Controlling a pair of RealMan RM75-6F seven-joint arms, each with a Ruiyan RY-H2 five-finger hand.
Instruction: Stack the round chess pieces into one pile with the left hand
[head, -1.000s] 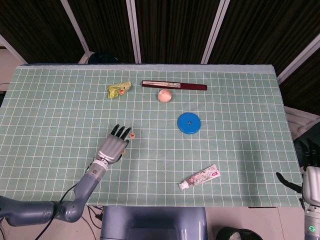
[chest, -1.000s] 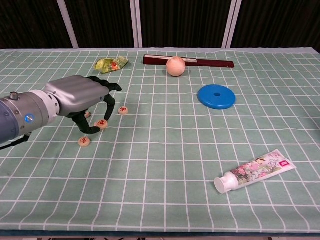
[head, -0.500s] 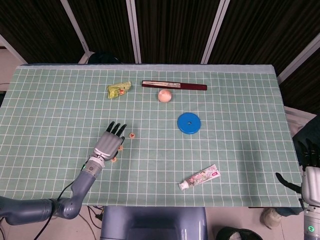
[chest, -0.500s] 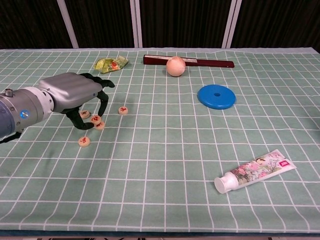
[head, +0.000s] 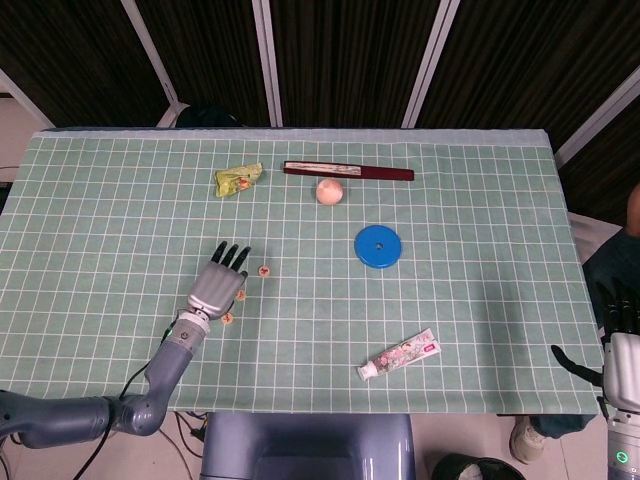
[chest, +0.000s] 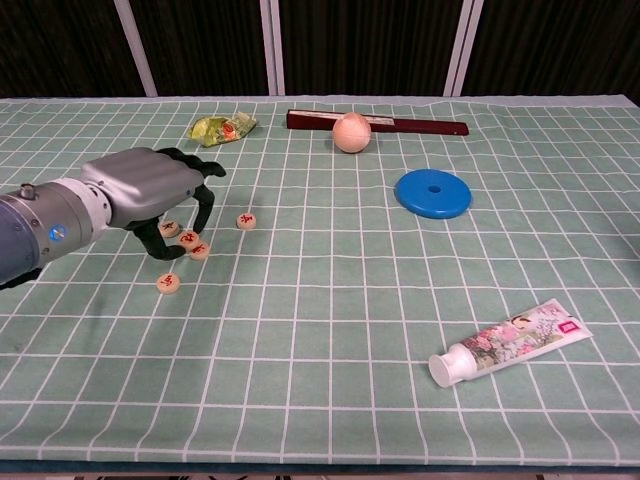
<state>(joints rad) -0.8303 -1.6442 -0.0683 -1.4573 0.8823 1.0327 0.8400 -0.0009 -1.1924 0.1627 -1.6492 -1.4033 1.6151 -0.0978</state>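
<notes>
Several round cream chess pieces with red marks lie on the green checked cloth. One piece (chest: 245, 221) (head: 263, 269) sits apart to the right. A close pair of pieces (chest: 194, 243) (head: 240, 294) touch each other, another piece (chest: 169, 228) shows under the fingers, and one more (chest: 168, 283) (head: 227, 318) lies nearest the front edge. My left hand (chest: 150, 190) (head: 215, 285) hovers over the cluster, fingers curved down and apart, holding a piece between thumb and finger. My right hand (head: 622, 350) hangs off the table's right front corner, fingers spread, empty.
At the back lie a green snack packet (chest: 222, 128), a dark red long box (chest: 400, 123) and a peach ball (chest: 350, 132). A blue disc (chest: 432, 193) sits right of centre. A toothpaste tube (chest: 508, 342) lies at the front right.
My left hand has drawn back to the left, carrying its held piece off the one it had covered. The right hand has stayed put.
</notes>
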